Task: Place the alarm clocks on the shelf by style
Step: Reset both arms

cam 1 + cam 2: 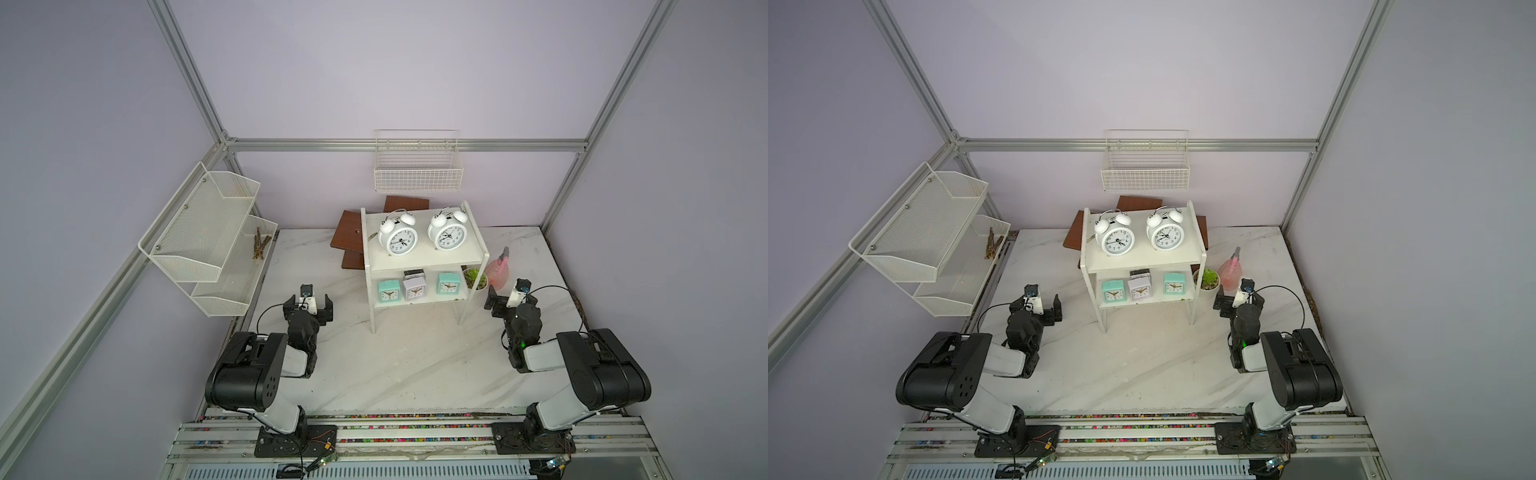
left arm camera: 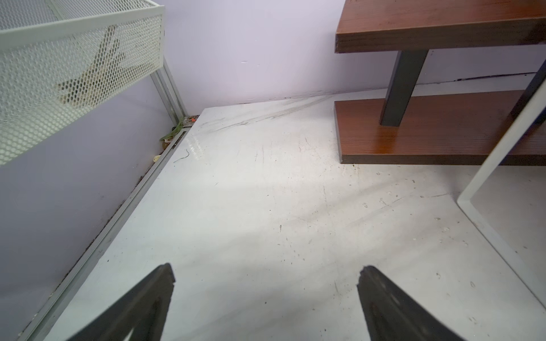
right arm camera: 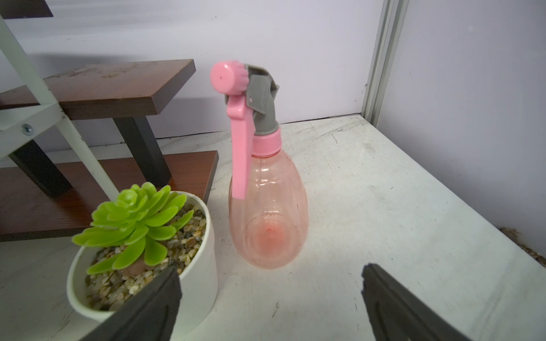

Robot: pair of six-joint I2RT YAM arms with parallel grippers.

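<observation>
Clocks all parked on the white shelf, arms off to the sides

Twin-bell clocks stand side by side on the top board. Below, mint-green clocks flank a whitish-grey clock, with another small one behind it, mostly hidden. The left gripper is spread wide over bare tabletop. The right gripper gapes empty near a potted succulent and a pink spray bottle.

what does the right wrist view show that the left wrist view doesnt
Only the right wrist view: the pink spray bottle, the potted succulent and the open right gripper. Only the left wrist view: the white mesh rack and the open left gripper. Both: the brown wooden stand, a white shelf post and the marble table.
</observation>
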